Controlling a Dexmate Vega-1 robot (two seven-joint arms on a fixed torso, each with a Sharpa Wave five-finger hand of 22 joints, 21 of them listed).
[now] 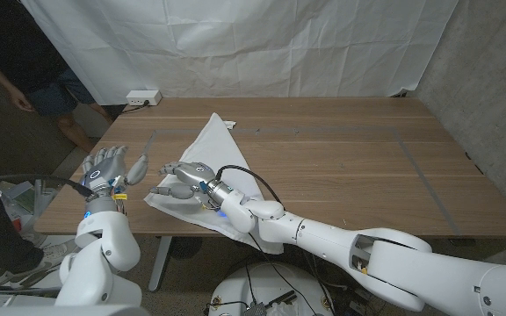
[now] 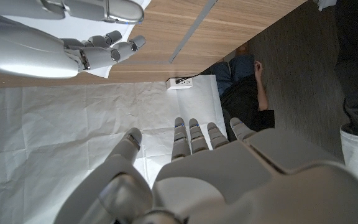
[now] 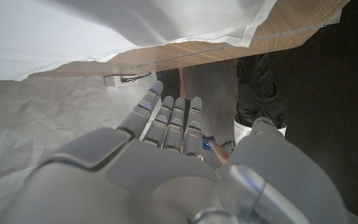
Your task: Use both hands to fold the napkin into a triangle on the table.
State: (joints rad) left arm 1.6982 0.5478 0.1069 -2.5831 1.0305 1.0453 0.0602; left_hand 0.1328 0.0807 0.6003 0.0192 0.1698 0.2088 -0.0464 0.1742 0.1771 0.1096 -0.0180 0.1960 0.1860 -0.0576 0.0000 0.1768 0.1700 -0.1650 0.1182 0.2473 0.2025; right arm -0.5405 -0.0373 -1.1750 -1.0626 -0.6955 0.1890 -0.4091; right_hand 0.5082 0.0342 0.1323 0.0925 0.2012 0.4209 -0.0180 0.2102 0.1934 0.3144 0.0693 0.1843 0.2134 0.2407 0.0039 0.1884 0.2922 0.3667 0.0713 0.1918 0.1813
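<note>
White napkin (image 1: 216, 167) folded into a triangle on table (image 1: 350, 167). Right hand (image 1: 183, 178) over its left edge, grip unclear. Left hand (image 1: 105, 167) beside it, fingers spread, empty.

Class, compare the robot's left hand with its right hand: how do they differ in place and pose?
The left hand hovers at the table's left edge, beside the white cloth napkin, fingers spread. The right hand reaches across over the napkin, fingers nearly straight; contact is unclear. Both are grey metallic hands holding nothing visibly.
</note>
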